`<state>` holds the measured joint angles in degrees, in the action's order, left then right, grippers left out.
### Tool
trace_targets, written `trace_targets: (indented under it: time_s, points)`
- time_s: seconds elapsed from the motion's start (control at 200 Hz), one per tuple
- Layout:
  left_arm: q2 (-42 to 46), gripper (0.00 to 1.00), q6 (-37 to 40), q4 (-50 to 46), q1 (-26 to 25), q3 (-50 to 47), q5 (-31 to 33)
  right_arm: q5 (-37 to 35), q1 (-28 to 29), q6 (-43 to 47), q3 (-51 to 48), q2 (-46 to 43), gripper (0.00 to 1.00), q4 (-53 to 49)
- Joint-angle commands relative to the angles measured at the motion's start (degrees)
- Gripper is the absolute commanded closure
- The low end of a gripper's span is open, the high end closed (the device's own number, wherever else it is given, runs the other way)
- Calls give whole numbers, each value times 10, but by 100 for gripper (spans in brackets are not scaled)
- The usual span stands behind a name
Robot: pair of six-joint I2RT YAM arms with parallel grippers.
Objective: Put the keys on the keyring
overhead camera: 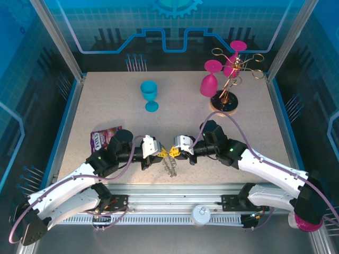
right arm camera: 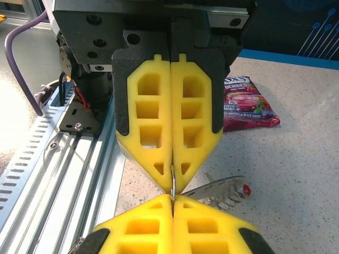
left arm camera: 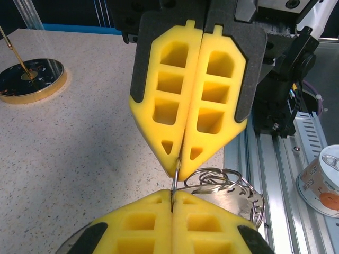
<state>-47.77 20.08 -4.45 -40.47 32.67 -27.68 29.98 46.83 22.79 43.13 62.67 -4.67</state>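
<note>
Teal goblet (overhead camera: 150, 95), pink goblets (overhead camera: 208, 84) on the gold rack (overhead camera: 223, 102) and a snack packet (overhead camera: 105, 138) sit well clear on the tabletop (overhead camera: 106, 100). Left end effector (overhead camera: 162, 154) and right end effector (overhead camera: 175, 153) meet tip to tip, both clamped on one wire loop of the keyring (left arm camera: 235, 200). The red-headed key (right arm camera: 233, 189) lies just beside the tips.

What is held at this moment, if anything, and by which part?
The keyring: both the left hand and the right hand are shut, tip to tip, on one thin wire loop at its edge.
</note>
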Motion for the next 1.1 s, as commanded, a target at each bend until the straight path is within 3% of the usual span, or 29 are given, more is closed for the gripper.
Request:
trace_targets:
  time_s: [0.0,0.095,0.32,0.66,0.7,0.76,0.796,0.971,1.096]
  points:
    - [-8,97,8,3,-4,28,-3,23,7,4,25,7,100,2]
    - [-17,91,8,-8,-5,35,-5,29,9,0,27,10,100,9]
    - [-25,90,11,-10,-7,38,-7,35,12,-5,30,18,100,17]
    - [-21,100,28,-20,-8,40,-9,23,17,-5,31,22,100,23]
    - [-17,100,31,-21,-8,38,-2,5,16,-7,26,16,100,26]
    - [-9,100,35,-21,-8,35,12,-28,14,-13,12,0,77,32]
    - [-3,100,36,-23,-8,32,24,-55,11,-22,0,-13,69,38]
    - [29,100,24,-21,-8,14,138,-236,-3,-97,-58,-75,59,58]
    - [46,100,-47,-22,-8,6,284,-325,-1,-218,-77,-68,65,71]
